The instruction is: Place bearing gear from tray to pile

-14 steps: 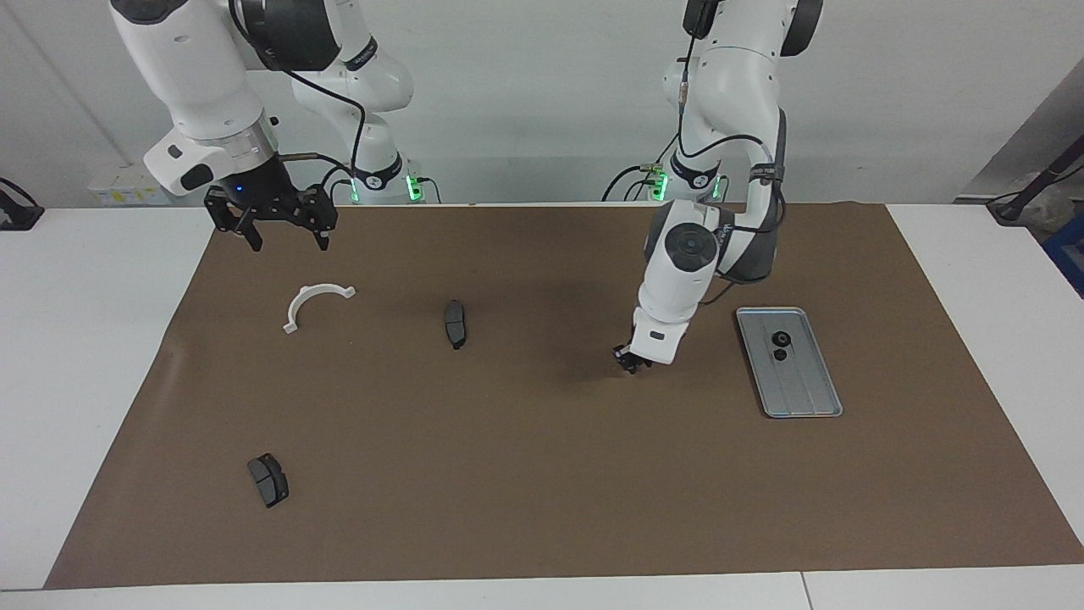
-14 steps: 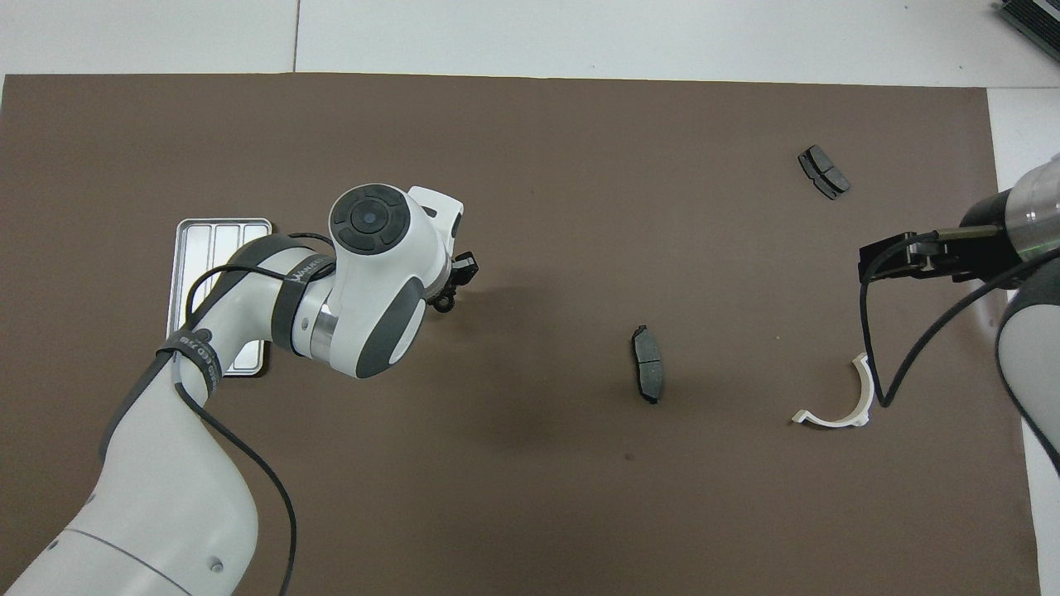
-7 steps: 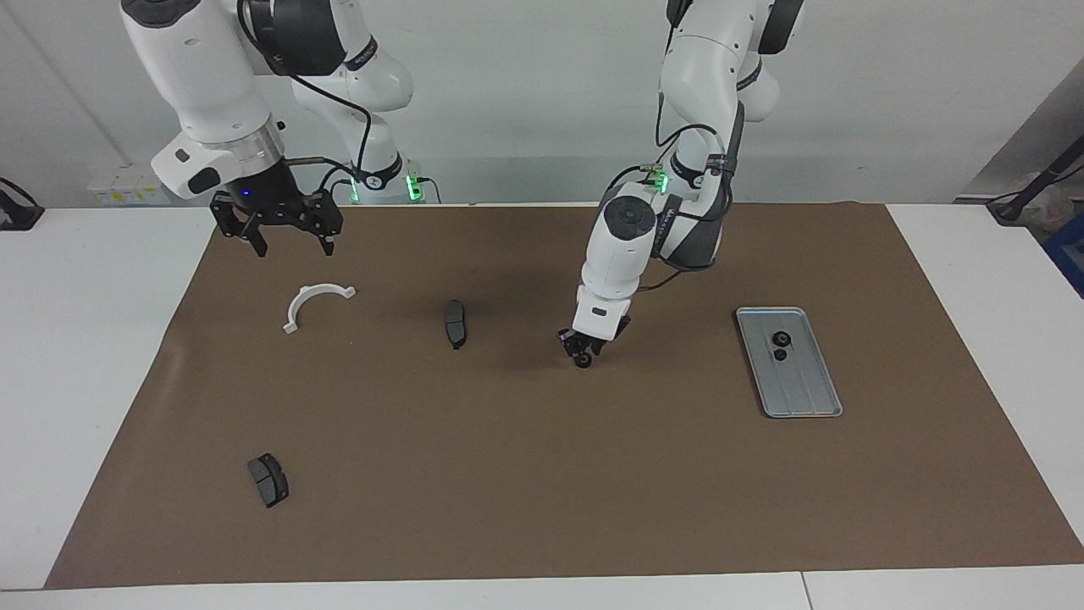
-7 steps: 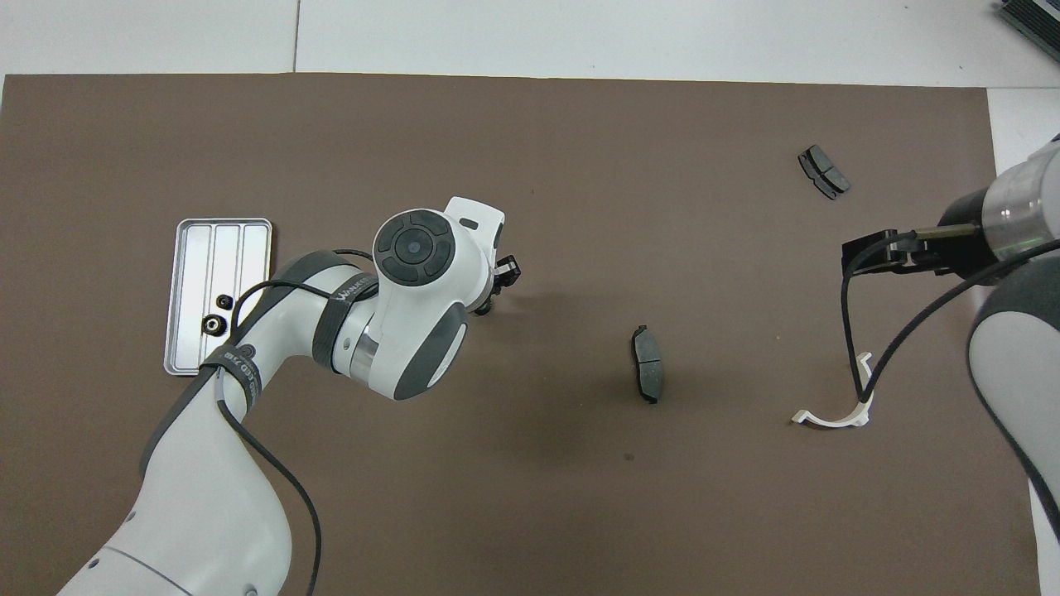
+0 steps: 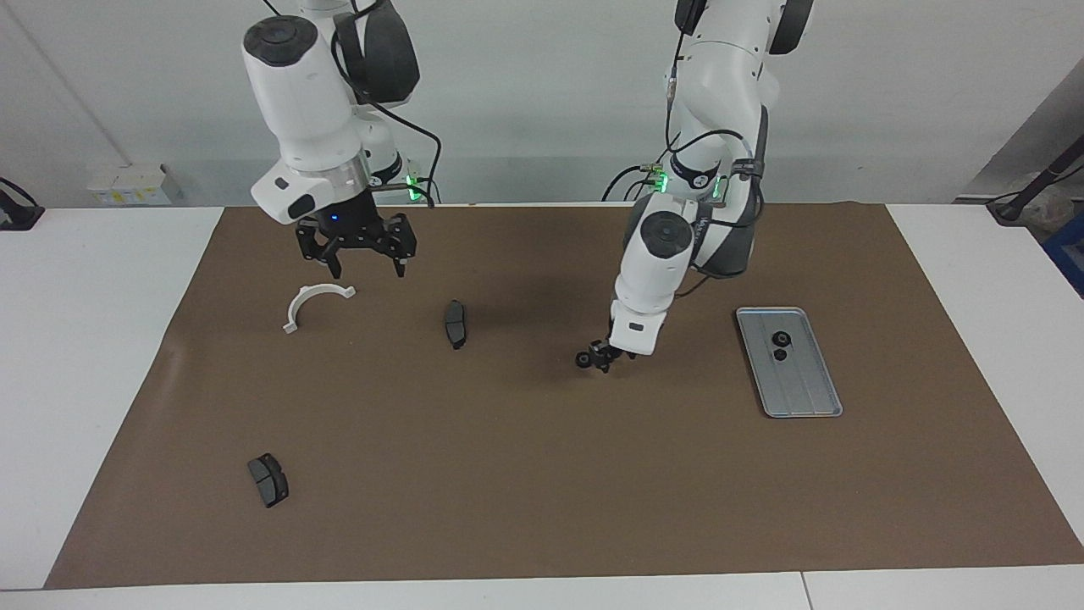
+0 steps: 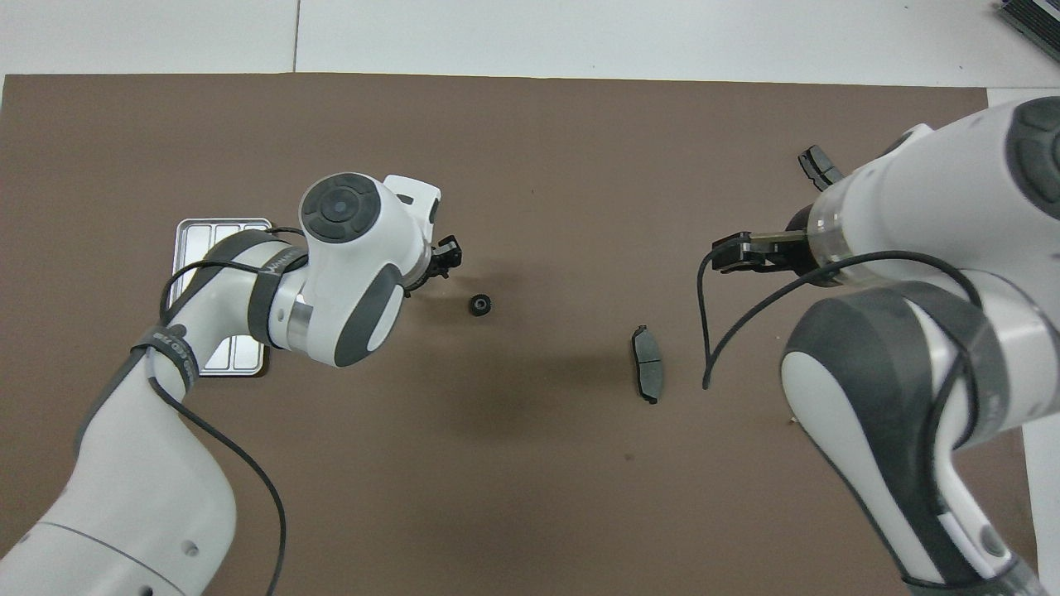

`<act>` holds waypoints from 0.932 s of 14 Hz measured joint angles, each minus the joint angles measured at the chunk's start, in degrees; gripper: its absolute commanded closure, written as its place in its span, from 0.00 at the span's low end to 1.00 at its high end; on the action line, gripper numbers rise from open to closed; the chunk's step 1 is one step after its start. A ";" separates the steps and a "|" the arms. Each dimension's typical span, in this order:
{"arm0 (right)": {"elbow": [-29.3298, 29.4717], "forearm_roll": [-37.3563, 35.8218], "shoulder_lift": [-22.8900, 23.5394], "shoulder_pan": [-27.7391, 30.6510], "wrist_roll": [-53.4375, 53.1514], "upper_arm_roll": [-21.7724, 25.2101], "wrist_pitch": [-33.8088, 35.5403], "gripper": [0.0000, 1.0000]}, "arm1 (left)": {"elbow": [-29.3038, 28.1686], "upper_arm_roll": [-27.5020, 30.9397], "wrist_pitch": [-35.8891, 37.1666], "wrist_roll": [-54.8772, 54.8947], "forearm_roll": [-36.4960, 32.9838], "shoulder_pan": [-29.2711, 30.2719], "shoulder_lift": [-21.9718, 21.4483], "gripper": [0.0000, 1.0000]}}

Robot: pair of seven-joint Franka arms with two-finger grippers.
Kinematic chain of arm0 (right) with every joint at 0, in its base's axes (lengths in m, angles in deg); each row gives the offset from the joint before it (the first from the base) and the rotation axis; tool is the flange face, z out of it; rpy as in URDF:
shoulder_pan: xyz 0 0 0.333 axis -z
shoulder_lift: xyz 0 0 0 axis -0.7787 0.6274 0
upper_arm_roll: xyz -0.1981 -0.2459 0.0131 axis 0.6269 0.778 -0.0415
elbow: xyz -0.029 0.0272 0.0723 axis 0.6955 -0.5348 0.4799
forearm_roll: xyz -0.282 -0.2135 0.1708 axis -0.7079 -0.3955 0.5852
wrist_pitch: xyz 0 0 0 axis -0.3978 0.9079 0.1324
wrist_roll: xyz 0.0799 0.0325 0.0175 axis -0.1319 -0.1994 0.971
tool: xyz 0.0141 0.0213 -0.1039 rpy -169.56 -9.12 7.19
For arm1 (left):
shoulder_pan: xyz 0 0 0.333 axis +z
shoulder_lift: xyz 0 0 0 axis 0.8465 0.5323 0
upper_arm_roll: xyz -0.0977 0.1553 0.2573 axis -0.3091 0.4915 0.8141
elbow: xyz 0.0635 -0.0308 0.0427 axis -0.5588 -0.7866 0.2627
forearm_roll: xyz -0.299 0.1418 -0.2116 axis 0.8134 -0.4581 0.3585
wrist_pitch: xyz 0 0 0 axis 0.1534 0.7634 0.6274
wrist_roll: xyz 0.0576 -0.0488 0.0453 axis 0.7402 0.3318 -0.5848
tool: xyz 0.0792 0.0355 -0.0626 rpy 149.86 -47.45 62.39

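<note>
Brown paper matting [image 5: 542, 474] covered the middle of the white table [image 5: 85, 381], filling most of both frames. In the overhead view the left arm's white and grey body hid most of the flat silver-grey ridged metal tray [image 6: 192, 236] at centre left, so its contents could not be seen there, and the right arm covered the white half-ring bracket entirely and clipped one dark grey curved brake pad [image 6: 818, 165] at upper right.

The facing view showed these plainly: the white half-ring bracket [image 5: 315, 303] at upper left, a second dark grey brake pad [image 5: 456, 324] beside it toward the frame's centre, and the other pad lying alone at lower left. The tray at centre right in that view held two small black round parts [image 5: 780, 346], too small to make out in detail.

A small black toothed bearing gear [image 6: 479, 305] lay on the matting at frame centre in the overhead view, just beside the left gripper [image 5: 603, 359] and free of it. That gripper's fingers stood apart with nothing between them. The right gripper [image 5: 366, 264] hung over the matting between bracket and pad, at upper left of the facing view, fingers spread wide and holding nothing.
</note>
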State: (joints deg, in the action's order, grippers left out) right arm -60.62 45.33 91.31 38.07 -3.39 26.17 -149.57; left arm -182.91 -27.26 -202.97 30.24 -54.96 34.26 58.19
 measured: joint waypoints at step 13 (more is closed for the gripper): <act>6.79 0.01 18.41 -13.87 -22.32 -0.05 -14.45 0.00 | -1.28 -0.09 3.83 49.26 0.01 23.76 -1.26 0.43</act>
State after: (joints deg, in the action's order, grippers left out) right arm -53.83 45.34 109.72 24.20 -25.70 26.13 -164.02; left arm -184.20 -27.35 -199.14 79.50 -54.95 58.01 56.93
